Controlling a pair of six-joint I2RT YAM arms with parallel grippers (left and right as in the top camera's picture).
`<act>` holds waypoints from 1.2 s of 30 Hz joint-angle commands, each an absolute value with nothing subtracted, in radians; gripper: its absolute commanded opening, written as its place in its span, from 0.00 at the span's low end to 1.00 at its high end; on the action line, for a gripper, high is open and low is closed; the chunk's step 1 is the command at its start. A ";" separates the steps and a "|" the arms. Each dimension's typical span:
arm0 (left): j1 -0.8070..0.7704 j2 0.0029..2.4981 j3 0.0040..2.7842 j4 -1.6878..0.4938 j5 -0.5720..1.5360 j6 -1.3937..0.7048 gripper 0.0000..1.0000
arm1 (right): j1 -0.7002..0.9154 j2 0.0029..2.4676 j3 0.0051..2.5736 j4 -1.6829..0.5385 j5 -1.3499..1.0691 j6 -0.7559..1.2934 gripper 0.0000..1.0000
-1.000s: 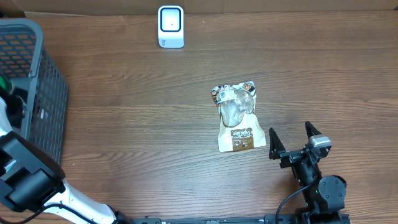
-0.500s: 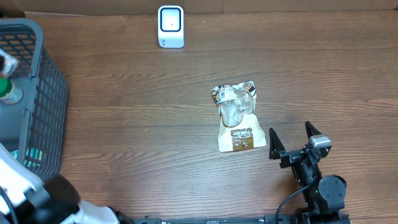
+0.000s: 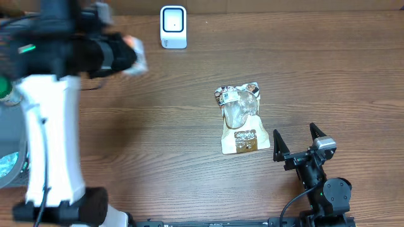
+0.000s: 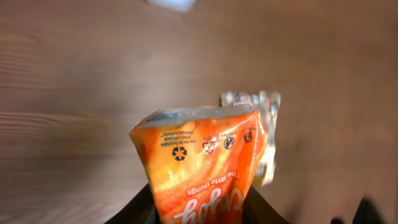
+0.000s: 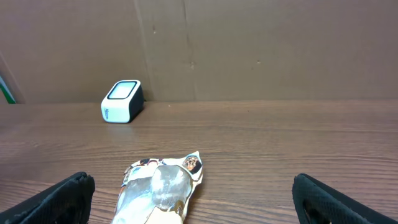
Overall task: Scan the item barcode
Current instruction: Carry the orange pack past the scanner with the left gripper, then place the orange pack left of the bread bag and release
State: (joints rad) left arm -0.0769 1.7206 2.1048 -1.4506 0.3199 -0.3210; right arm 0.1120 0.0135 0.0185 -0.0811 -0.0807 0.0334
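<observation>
My left gripper [image 3: 129,60] is shut on an orange snack packet [image 4: 205,165], which fills the left wrist view with its print upside down between the dark fingers [image 4: 140,208]. Seen from overhead, the packet [image 3: 134,62] is a pale blur at the back left of the table. It hangs left of and a little nearer than the white barcode scanner [image 3: 173,26]. A clear-and-gold pouch [image 3: 241,118] lies flat mid-table. My right gripper [image 3: 297,142] stands open near the front edge, just right of that pouch [image 5: 158,193], holding nothing.
The grey basket [image 3: 12,135] at the far left is mostly hidden behind my white left arm [image 3: 50,132]. A green-capped item [image 3: 4,88] shows inside it. A brown cardboard wall [image 5: 249,43] runs behind the scanner [image 5: 122,101].
My left arm has swung from the basket at the lower left up and right over the table, carrying the orange packet toward the scanner. The right arm and the pouch have not moved.
</observation>
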 commanded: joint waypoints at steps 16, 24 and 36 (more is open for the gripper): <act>-0.484 2.233 1.943 -1.304 0.226 -0.475 0.46 | 0.111 0.003 0.008 -0.077 -0.084 0.029 1.00; -0.481 2.238 1.980 -1.314 0.236 -0.495 0.88 | 0.111 0.003 0.008 -0.077 -0.084 0.029 1.00; -0.431 2.030 2.270 -1.510 0.014 -0.494 0.86 | 0.111 0.003 0.008 -0.077 -0.084 0.029 1.00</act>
